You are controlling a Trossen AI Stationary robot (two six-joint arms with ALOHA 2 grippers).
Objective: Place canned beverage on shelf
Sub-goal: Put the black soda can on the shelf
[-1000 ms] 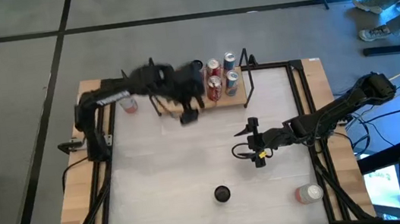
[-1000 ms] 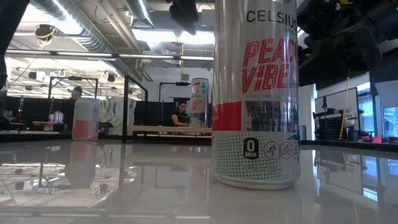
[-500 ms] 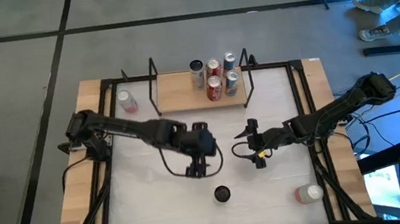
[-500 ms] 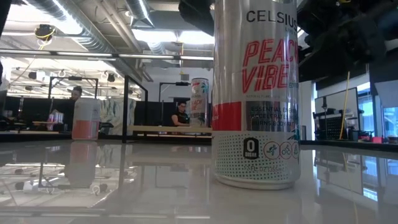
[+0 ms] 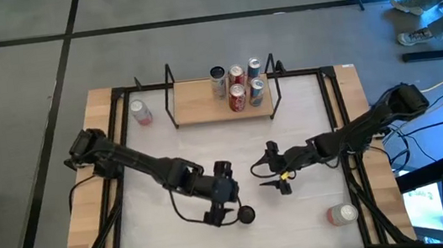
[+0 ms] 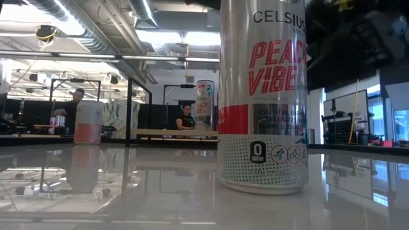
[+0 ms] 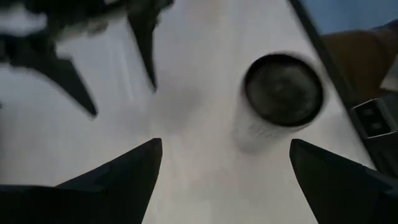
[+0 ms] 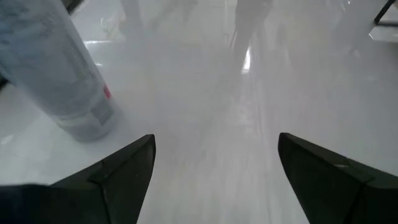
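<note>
The light-wood shelf (image 5: 202, 101) stands at the table's far edge with several cans (image 5: 238, 86) upright at its right end. A white Celsius can with a dark top (image 5: 246, 215) stands upright on the tabletop near the front edge; it fills the low view (image 6: 263, 96). My left gripper (image 5: 228, 194) hovers open just left of it and touches nothing; its wrist view shows the can top (image 7: 283, 92) ahead of the open fingers. My right gripper (image 5: 268, 169) is open and empty over the table's middle, and its wrist view shows the can (image 8: 59, 74) to one side.
A pink can (image 5: 142, 112) stands at the far left outside the shelf, also in the low view (image 6: 88, 121). Another pink-and-white can (image 5: 343, 213) is at the near right corner. Black frame rails (image 5: 335, 118) run along the table's sides.
My left gripper has swung from the shelf at the far edge toward the near edge and now hovers beside the dark-topped can, still open. My right gripper has shifted a little toward the table's left. The cans have stayed where they were.
</note>
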